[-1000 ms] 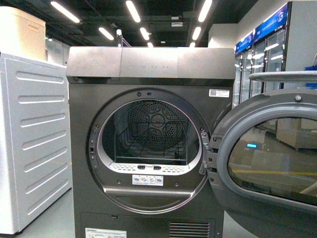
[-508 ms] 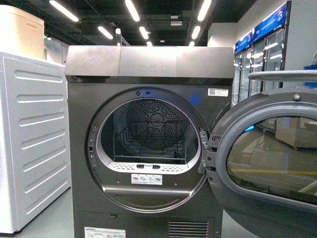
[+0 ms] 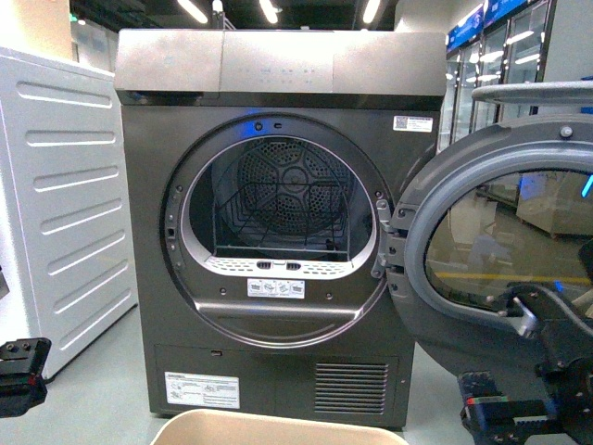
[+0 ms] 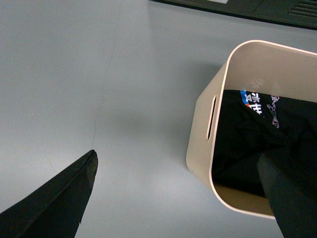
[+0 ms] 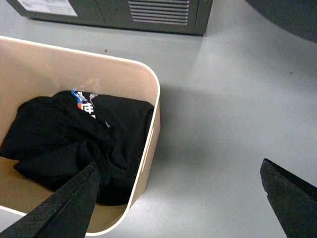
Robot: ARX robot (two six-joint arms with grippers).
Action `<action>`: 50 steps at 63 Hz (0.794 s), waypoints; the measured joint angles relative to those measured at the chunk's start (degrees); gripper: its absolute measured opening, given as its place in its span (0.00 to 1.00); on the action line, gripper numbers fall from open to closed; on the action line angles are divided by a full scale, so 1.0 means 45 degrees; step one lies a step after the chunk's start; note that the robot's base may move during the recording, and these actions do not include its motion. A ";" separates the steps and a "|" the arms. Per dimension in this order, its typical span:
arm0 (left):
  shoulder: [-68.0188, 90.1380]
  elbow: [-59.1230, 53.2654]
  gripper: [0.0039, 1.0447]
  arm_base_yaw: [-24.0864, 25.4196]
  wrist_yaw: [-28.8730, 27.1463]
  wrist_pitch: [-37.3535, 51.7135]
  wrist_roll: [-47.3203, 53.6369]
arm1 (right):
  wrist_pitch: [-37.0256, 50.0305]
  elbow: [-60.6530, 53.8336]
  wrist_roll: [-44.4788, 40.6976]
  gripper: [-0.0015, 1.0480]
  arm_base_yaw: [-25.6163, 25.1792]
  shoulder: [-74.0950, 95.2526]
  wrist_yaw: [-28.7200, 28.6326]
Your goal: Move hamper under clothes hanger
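The beige hamper (image 3: 278, 425) stands on the floor right in front of me; only its far rim shows in the front view. A black garment (image 5: 74, 144) lies inside it. My left gripper (image 4: 173, 198) is open and straddles the hamper (image 4: 203, 124) wall beside a slot handle, one finger over the floor, the other over the inside. My right gripper (image 5: 176, 198) is open and straddles the opposite wall of the hamper (image 5: 151, 124) the same way. A grey round bar (image 3: 533, 91) at the far right looks like part of the clothes hanger; the rest is out of view.
A dark grey dryer (image 3: 278, 74) faces me close behind the hamper, its round door (image 3: 500, 241) swung open to the right. A white washer (image 3: 65, 185) stands on the left. Glass-door fridges (image 3: 519, 46) line the back right. Grey floor (image 4: 99, 74) surrounds the hamper.
The front view has dropped lower. The hamper's rim and parts of both arms have come into view at the bottom, and the ceiling lights have mostly slid out at the top.
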 joint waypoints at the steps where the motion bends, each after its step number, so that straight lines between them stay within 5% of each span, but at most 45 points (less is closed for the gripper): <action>1: 0.0238 0.0126 0.94 0.0000 0.0015 0.0053 -0.0068 | -0.0029 0.0160 -0.0005 0.92 0.0039 0.0267 0.0087; 50: 0.6611 0.3084 0.94 -0.1355 -0.0102 0.1336 -0.0520 | -0.0952 0.4867 0.0797 0.92 0.0539 0.7174 0.1054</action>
